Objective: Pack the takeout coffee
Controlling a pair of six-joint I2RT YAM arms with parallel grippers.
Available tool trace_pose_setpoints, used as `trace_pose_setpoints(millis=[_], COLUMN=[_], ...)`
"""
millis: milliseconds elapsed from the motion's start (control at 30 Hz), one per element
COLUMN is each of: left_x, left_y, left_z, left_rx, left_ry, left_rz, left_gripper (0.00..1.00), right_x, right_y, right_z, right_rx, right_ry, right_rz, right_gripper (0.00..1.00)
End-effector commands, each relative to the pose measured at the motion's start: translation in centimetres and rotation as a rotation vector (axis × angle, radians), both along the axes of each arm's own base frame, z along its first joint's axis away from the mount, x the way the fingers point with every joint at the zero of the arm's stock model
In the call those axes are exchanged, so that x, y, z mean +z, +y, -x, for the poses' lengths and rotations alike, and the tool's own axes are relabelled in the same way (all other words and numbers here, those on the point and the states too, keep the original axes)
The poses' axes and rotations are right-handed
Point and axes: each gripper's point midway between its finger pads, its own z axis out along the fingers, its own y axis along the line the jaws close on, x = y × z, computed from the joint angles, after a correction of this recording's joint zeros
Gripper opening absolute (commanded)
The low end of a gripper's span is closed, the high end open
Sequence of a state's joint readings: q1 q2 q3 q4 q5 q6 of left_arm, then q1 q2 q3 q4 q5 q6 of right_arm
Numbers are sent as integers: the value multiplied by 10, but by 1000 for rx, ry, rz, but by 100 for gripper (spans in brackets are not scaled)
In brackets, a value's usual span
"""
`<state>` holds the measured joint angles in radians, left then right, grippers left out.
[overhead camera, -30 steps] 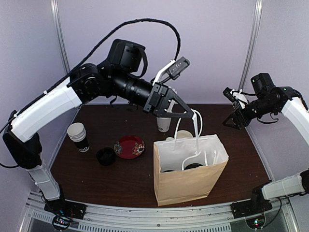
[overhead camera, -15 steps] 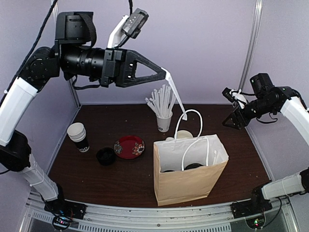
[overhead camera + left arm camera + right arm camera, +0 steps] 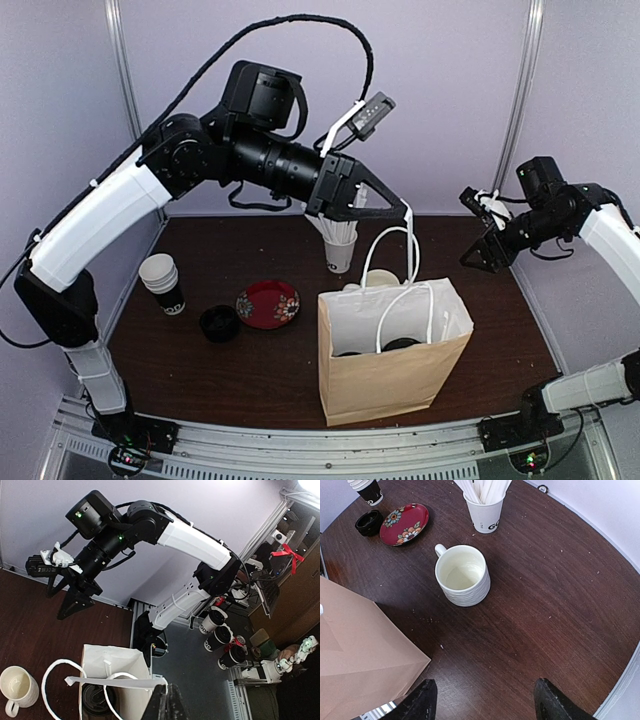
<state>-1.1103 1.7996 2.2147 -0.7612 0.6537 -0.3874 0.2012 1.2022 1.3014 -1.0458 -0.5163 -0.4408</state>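
Pinching a white wrapped straw above the brown paper bag (image 3: 390, 385), the left hand (image 3: 403, 212) holds it raised, while two black-lidded coffee cups (image 3: 401, 343) sit inside the bag on the tabletop (image 3: 240, 370) and the right hand (image 3: 485, 245) hangs spread, well apart.

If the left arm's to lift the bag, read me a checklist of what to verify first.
1. Left claw shut on a white handle of the brown paper bag: not ok, it holds a white wrapped straw.
2. Both handles gripped: not ok, both white handles are free.
3. Black-lidded paper cups inside the bag: ok, two show.
4. Right claw open, away from the bag: ok.
5. Bag upright on the dark wooden table: ok.
6. Cups standing upright in there: cannot tell.
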Motion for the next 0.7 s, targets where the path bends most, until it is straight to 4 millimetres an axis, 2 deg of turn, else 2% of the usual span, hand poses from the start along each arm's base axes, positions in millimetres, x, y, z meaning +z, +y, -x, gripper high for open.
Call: trace_pose_setpoints(millis=[0,100,200,300,433,533,667], left_x=[46,57,71,85,94,95,90], left_y=[6,13,31,49,60,55,39], left_z=[10,7,8,14,23,26,28], left_rx=[-31,4,50,66,51,22,-34], left_ry=[-41,-80,-116,-119,-105,-78,-24], left_rz=[138,146,145,173,202,219,225], left_gripper=[0,0,0,0,0,0,0], right_x=[7,8,9,9,8,8,7], right_y=[-1,0,0,0,1,2,2], right_z=[0,-1,-1,-2,-4,-5,-5], right_rx=[-1,1,2,1,5,5,7], right_ry=[-33,-32,-33,-33,-26,-21,-19], right_rz=[-13,-14,-15,-16,-17,-19,-20], right_gripper=[70,70,70,70,70,71,70])
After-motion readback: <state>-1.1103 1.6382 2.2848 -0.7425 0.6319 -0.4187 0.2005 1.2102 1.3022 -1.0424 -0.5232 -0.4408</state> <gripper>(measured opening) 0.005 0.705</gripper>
